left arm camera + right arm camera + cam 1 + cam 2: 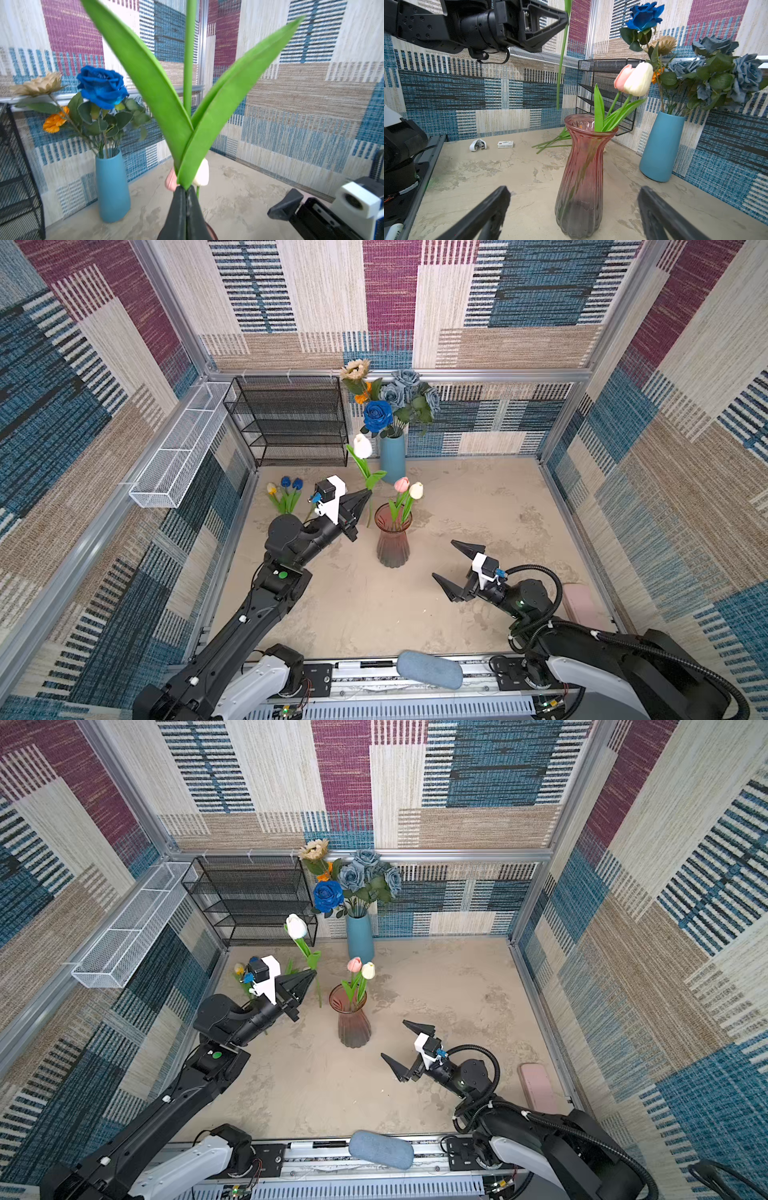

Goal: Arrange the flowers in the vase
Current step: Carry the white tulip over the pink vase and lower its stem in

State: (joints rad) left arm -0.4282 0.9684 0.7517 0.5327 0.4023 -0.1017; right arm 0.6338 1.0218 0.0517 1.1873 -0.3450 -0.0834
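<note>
– While the left gripper (369, 493) has that white tulip (362, 446) up in the air, where's the vase?
– Pink glass vase (392, 547) is mid-table, approx between the two arms, standing upright.
– What's the grip like?
– Jaws pinched right together on the stem, just where the leaves start. Stem's near upright, bloom on top. Its lower end hangs just beside the vase rim on the left arm's side, not inside.
– Anything in the vase?
– Two: pink tulip (401, 484) & cream tulip (416, 490), blooms side by side above the rim.
– And the right gripper (443, 558)?
– Fingers spread wide w/ nothing in them. It's well above the table, near the vase, pointing at it but not touching.
– Other flowers?
– Yellow tulip (271, 488) + blue tulips (286, 481) lie flat on the table by the left wall, beyond the left arm. Blue vase (392, 464) at the back wall holds the deep-blue rose (377, 414), dusty-blue roses (405, 385), sunflower (355, 369) and marigold (363, 397). Black mesh rack (291, 418) is just beside it.
</note>
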